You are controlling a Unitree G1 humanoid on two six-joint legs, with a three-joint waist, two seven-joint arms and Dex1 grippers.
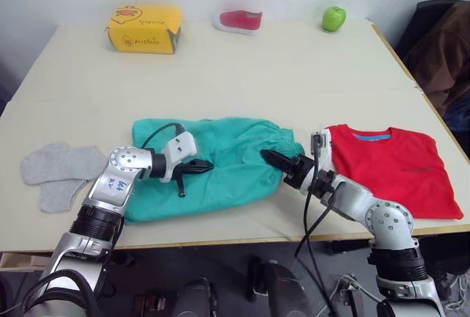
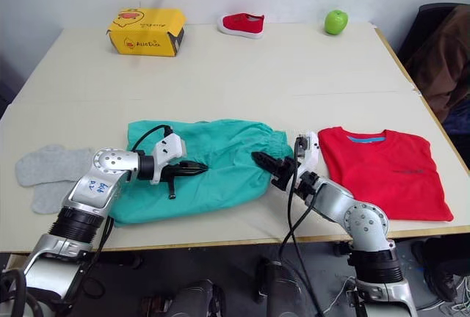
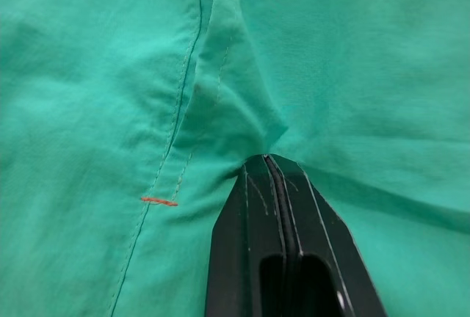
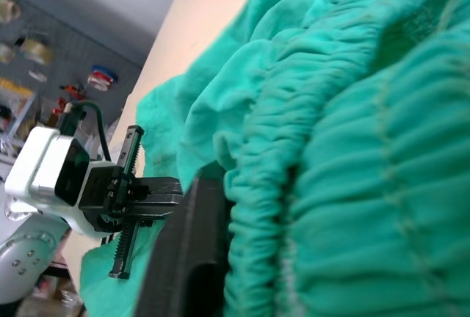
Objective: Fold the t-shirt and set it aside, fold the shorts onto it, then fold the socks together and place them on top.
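Currently, with the left gripper pinched shut on the teal-green cloth shorts mid-panel and the right gripper clamping their gathered waistband, lift both evenly to fold without bunching.

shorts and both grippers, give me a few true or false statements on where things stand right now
1. The left gripper is shut on a fold of the shorts. True.
2. The t-shirt lies under the shorts. False: it lies folded beside them, on the robot's right.
3. The right gripper is at the gathered waistband. True.
4. The socks sit on the t-shirt. False: they lie on the table, left of the shorts.
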